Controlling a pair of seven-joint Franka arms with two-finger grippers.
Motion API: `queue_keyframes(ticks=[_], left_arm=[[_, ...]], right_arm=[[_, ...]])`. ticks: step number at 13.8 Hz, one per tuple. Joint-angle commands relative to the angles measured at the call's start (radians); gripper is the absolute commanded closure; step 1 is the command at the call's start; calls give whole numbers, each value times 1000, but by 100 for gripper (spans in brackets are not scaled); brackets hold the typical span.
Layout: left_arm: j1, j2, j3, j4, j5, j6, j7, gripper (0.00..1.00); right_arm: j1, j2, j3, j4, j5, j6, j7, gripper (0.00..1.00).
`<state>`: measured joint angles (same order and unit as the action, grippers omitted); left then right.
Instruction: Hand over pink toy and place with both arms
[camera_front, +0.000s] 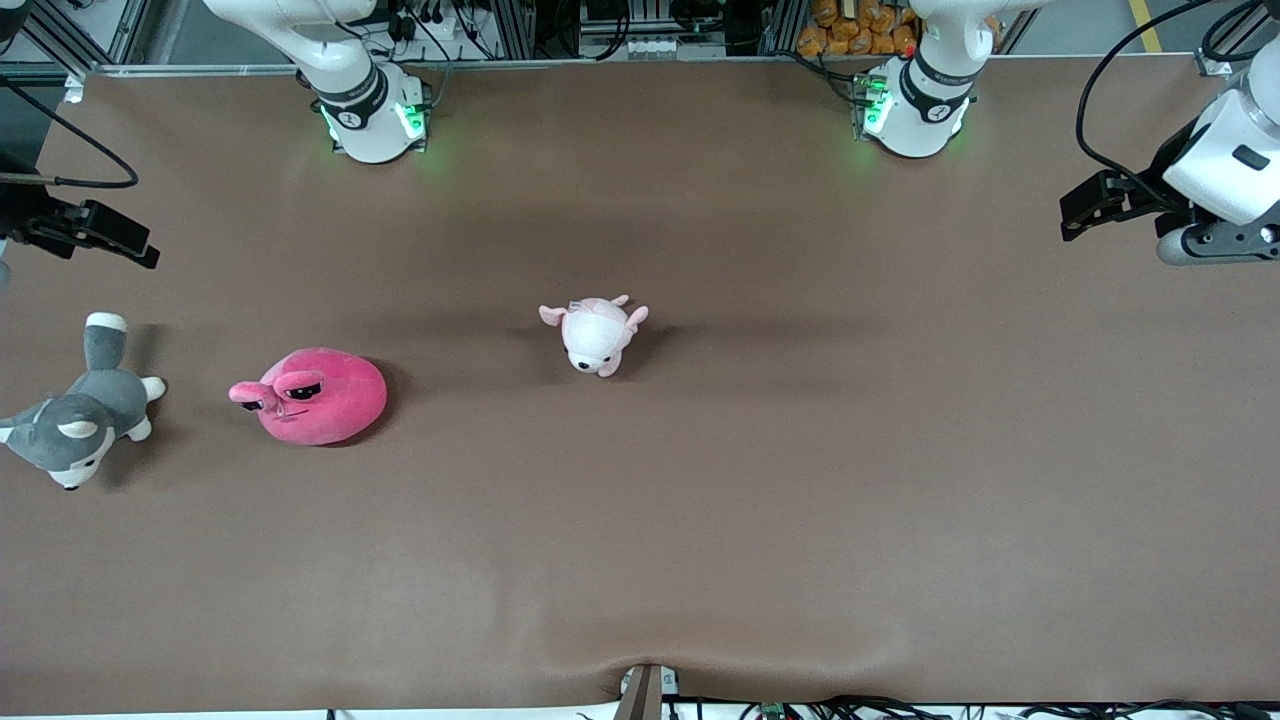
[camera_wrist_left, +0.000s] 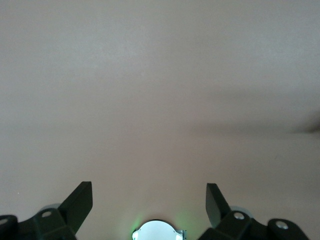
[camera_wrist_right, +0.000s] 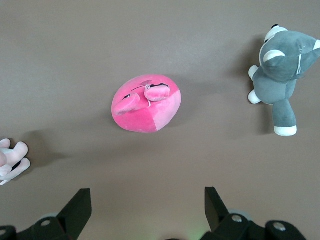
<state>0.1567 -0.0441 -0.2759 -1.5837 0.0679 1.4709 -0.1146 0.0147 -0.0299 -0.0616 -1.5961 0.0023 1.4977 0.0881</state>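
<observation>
pink toy (camera_front: 318, 396): lies on the brown table (camera_front: 800, 480), toward the right arm's end, well in from the edges; snout points at that end; nothing touching it; seen whole in the right wrist view (camera_wrist_right: 146, 103).
right gripper (camera_front: 110, 238): up in the air over the right arm's end of the table, near that edge; fingers (camera_wrist_right: 77, 207) spread wide, nothing between them; pink toy and husky both in its wrist view.
left gripper (camera_front: 1085, 208): up over the left arm's end of the table, near that edge; fingers (camera_wrist_left: 80, 200) spread wide, empty; only bare table in its wrist view.
husky plush (camera_front: 85, 412): grey and white, lying on its side at the right arm's end edge, beside the pink toy, apart from it.
pale pink plush (camera_front: 595, 333): small, pink and white, near the table's middle, a bit farther from the front camera than the pink toy, well apart from it.
</observation>
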Motion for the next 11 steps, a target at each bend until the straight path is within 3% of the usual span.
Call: queue_keyframes(ticks=[1, 11], left_arm=[[10, -4, -5, 28, 21, -11, 23, 0], [11, 15, 3, 96, -9, -43, 18, 0]], right_arm=[[-2, -21, 2, -15, 19, -10, -13, 0], [1, -28, 3, -13, 19, -10, -64, 0]])
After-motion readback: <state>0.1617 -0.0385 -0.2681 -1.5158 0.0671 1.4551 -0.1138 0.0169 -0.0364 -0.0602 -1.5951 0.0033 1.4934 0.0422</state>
